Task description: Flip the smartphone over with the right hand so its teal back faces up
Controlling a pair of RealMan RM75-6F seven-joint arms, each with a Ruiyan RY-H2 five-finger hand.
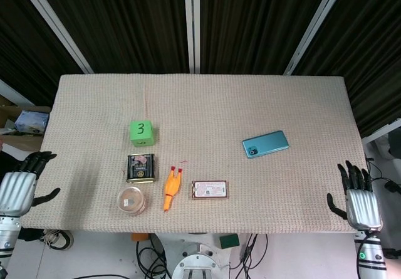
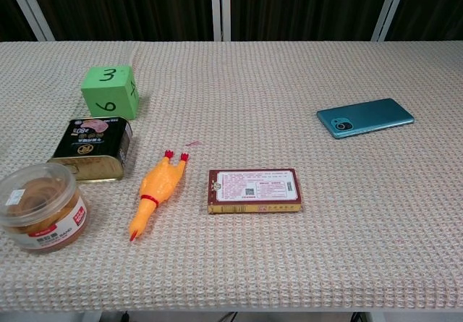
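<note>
Teal flat smartphone point(image 1: 265, 144) lies flat on the beige woven tablecloth point(image 1: 207, 103), teal back and camera bump up, at roughly 3 o'clock from table centre. Nothing touches it.

Right hand point(image 1: 358, 197) hangs off the table's near right corner, at about 4 o'clock from the phone and well apart from it. Fingers spread wide, holding nothing. Seen in head view only.

Left hand point(image 1: 20, 185) hangs off the near left corner, at about 8 o'clock from table centre. Fingers apart, nothing in it.

Green number cube point(image 1: 142, 132) sits at 9 o'clock from centre, "3" on top. Black and gold rectangular tin point(image 1: 141, 167) is just at its 6 o'clock. Round clear-lidded plastic tub point(image 1: 132, 200) is near the tin at 6 o'clock. Orange rubber chicken toy point(image 1: 171, 190) lies beside the tin at 4 o'clock. Red-edged flat printed box point(image 1: 209, 189) is near the chicken at 3 o'clock, not touching.
</note>
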